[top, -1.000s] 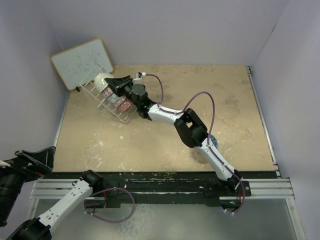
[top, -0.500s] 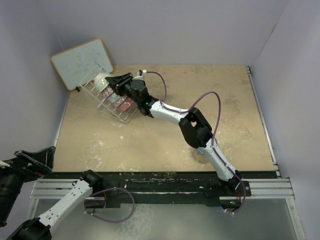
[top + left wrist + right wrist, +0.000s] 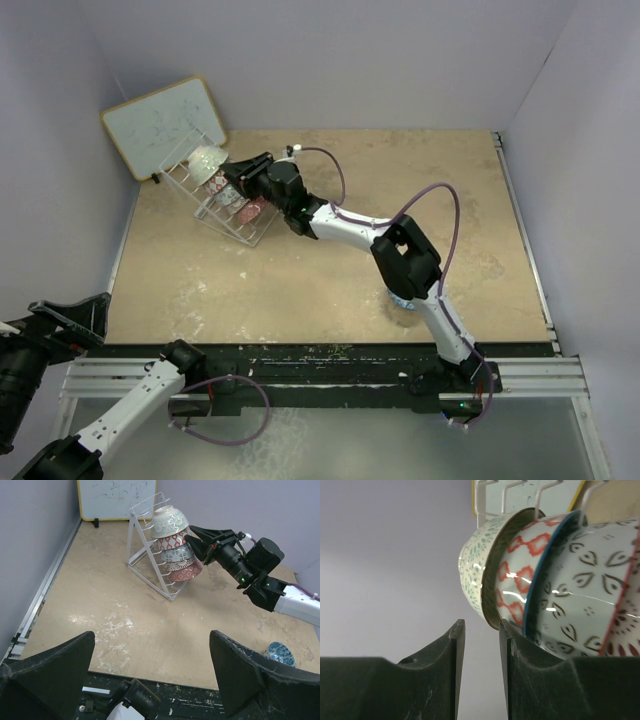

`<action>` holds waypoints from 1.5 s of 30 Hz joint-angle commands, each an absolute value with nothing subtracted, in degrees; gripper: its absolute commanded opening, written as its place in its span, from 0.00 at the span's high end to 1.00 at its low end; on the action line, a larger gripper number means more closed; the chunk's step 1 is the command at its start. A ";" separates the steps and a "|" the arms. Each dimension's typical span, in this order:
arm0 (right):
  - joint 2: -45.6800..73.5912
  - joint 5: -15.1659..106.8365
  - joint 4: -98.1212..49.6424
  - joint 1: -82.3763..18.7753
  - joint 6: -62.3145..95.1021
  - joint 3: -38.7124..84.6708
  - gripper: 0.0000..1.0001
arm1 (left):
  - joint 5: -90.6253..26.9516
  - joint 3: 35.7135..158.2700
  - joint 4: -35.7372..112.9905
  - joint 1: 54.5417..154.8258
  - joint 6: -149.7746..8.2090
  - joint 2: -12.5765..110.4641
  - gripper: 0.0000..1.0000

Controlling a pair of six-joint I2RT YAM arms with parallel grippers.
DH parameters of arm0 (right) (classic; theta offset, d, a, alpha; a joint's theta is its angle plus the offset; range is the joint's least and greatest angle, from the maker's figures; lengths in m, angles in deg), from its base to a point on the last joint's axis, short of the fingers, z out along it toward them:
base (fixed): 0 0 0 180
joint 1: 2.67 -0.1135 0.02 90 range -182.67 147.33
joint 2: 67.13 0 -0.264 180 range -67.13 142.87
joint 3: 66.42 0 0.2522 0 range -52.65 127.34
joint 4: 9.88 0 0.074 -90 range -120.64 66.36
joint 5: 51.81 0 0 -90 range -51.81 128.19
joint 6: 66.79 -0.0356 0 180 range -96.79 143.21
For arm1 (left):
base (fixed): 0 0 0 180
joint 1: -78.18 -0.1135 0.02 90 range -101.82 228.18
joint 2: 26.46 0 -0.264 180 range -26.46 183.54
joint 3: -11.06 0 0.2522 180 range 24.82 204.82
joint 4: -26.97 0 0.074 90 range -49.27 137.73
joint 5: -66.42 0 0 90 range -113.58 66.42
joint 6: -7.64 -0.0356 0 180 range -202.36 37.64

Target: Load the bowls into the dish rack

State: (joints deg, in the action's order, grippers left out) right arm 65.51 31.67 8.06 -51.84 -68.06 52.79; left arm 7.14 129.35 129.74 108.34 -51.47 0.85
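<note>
Hovering beside the cream bowl (image 3: pixel 475 575) in the dish rack (image 3: pixel 150 560), the right gripper (image 3: pixel 481 622), narrowly parted and empty, is likely needing a slow, straight pull-back off the rims.

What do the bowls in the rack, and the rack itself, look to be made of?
The bowls: likely glazed ceramic; glossy surfaces with sharp light glints over the printed patterns, and a duller tan rim on the green-patterned one. The dish rack: thin wire, probably metal with a white coating or paint; evenly white, smooth rods.
</note>
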 commanded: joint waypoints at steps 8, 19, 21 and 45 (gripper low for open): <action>50.98 29.98 7.83 -51.98 -60.81 42.23 0.63 | 8.01 130.61 129.24 108.68 -51.28 1.14 0.01; 26.82 21.76 -19.22 -51.98 -32.48 28.87 0.43 | 7.59 130.60 128.36 108.68 -51.57 2.34 0.01; 21.33 19.13 -23.83 -51.98 -28.26 24.49 0.39 | 7.38 129.92 127.41 108.68 -51.96 2.41 0.01; 6.23 18.66 -60.16 -43.66 -28.44 -1.34 0.15 | 4.62 122.47 120.79 108.77 -53.27 0.90 0.01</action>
